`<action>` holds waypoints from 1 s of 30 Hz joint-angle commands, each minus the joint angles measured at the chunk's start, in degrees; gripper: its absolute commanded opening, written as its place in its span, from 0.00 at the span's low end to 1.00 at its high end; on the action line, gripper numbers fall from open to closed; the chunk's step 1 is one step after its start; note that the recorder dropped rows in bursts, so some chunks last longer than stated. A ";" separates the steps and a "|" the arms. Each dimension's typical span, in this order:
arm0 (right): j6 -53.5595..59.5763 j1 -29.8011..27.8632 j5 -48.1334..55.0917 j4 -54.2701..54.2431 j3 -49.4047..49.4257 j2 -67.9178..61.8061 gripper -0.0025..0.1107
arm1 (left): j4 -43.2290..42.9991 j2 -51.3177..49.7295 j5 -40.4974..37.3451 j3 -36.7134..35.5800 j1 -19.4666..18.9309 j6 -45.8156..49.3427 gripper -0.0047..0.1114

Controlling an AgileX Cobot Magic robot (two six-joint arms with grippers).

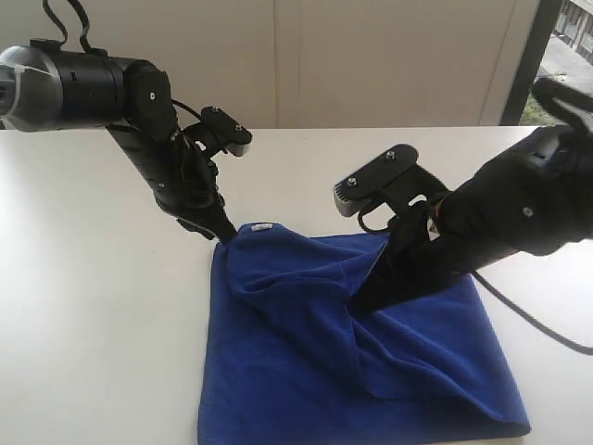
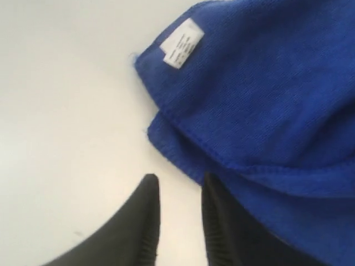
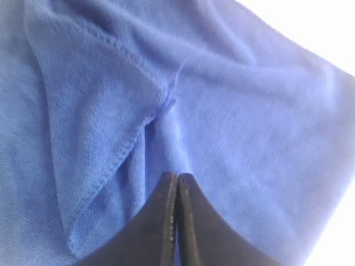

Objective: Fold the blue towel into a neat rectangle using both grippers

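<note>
Blue towel (image 1: 371,371): one piece, lying on the white counter (image 1: 93,278) in the near middle of the exterior view. It is not flat. One layer is turned over onto the rest, and a raised crease runs across it from the far left corner toward the right arm. The stitched hems show along the edges.

Labels: one small white tag (image 2: 183,42) is sewn at the far left corner. It carries several lines of grey print, too fine to read. No other writing or brand mark can be made out.

Grippers: two, both black.

Left gripper (image 2: 178,180): the jaws stand a narrow gap apart, with bare counter showing between them. Nothing is held. The towel's hemmed edge lies just beside one finger. In the exterior view its tip sits at the tagged corner.

Right gripper (image 3: 177,176): the jaws are pressed together with only a thin line between them. The tip points down at a fold near the towel's middle. Whether cloth is pinched between the jaws cannot be told.
</note>
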State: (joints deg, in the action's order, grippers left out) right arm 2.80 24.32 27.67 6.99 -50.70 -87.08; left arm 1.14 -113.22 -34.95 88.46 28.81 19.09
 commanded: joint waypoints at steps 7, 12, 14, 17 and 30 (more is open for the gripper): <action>26.23 -0.36 1.69 -20.48 -3.17 0.00 0.17 | -1.71 -3.86 5.62 0.14 -0.15 -0.90 0.04; 34.22 -0.36 2.18 -21.06 -7.26 -4.66 0.37 | 8.41 -5.83 6.84 0.14 -0.73 5.77 0.04; 36.81 -0.36 2.07 -21.16 -8.33 -7.09 0.48 | 15.66 -6.14 6.19 0.14 -3.07 10.90 0.04; 40.28 1.06 0.35 -21.16 -8.71 -10.87 0.48 | 26.26 -6.14 4.35 0.14 -6.60 20.42 0.04; 33.66 1.81 -0.89 -20.81 -12.25 -14.25 0.48 | 28.49 -9.69 3.82 0.14 -6.95 22.92 0.04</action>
State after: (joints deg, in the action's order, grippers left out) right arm 38.26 27.29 24.86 -14.15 -61.77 -101.38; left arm 28.84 -122.60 -30.05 88.46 21.90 41.59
